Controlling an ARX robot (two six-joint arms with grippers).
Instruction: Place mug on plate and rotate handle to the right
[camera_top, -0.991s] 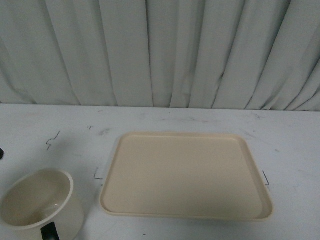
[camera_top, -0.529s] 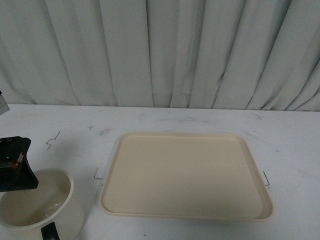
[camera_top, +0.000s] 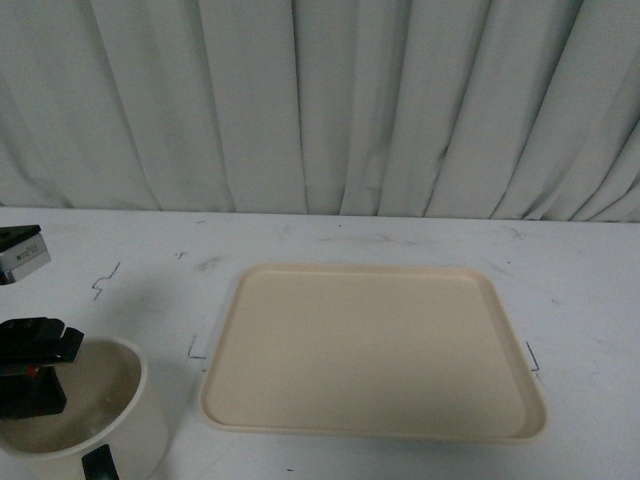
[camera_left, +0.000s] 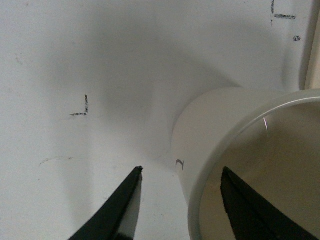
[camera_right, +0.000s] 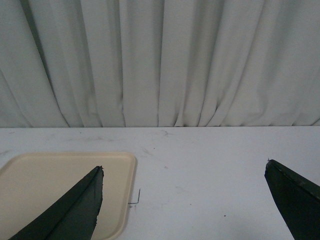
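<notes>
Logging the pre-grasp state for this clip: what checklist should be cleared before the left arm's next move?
1. Open left gripper straddling the mug wall: ok.
2. Upright mug on the table: ok.
3. Bare plate: ok.
4. Rightward handle: not ok, it faces the robot.
5. Open right gripper, off the mug: ok.
6. Contact with the wall: cannot tell.
</notes>
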